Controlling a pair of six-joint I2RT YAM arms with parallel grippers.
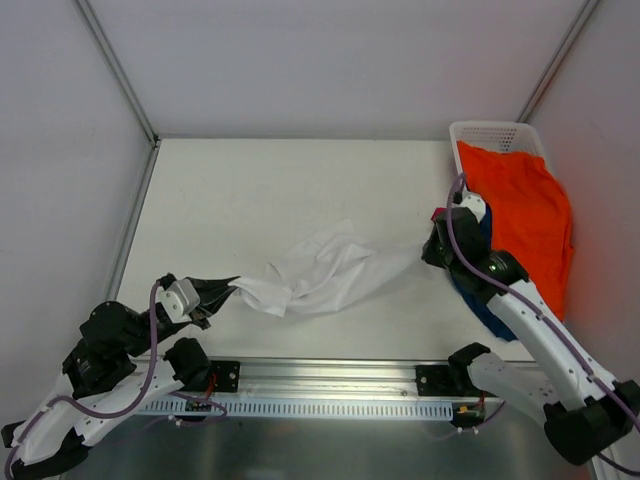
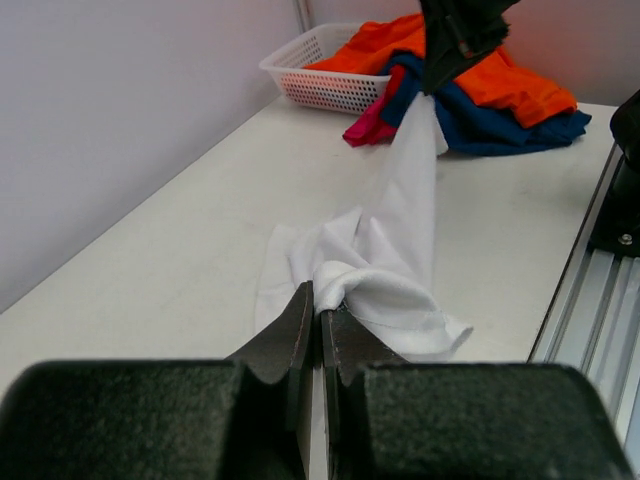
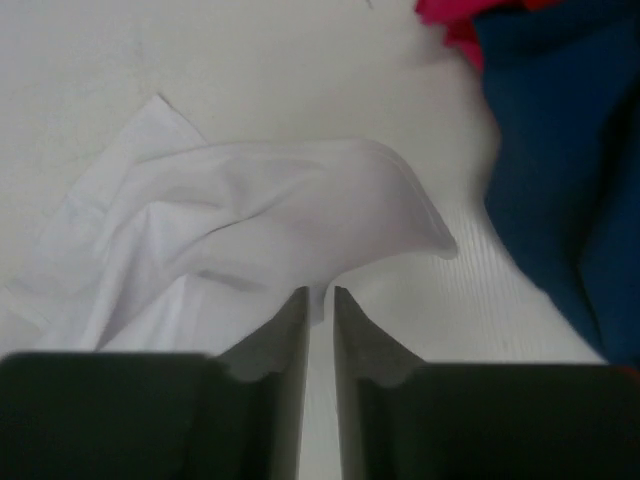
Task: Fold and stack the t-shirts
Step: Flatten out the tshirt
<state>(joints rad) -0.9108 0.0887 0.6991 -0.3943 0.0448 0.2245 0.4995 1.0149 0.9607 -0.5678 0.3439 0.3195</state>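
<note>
The white t-shirt (image 1: 325,272) is stretched across the table between both grippers, sagging and crumpled in the middle. My left gripper (image 1: 222,292) is shut on its left end, seen in the left wrist view (image 2: 322,300) pinching a bunched hem (image 2: 390,290). My right gripper (image 1: 432,245) is opening at its right end, lifted a little off the table; its wrist view (image 3: 320,292) shows the white cloth (image 3: 260,210) at the tips. The orange t-shirt (image 1: 525,215) lies in and over the basket. The navy t-shirt (image 1: 480,290) and the magenta t-shirt (image 2: 368,122) lie beside it.
The white lattice basket (image 1: 490,135) stands at the back right corner, against the right wall. A metal rail (image 1: 330,385) runs along the table's near edge. Walls close the left, back and right sides.
</note>
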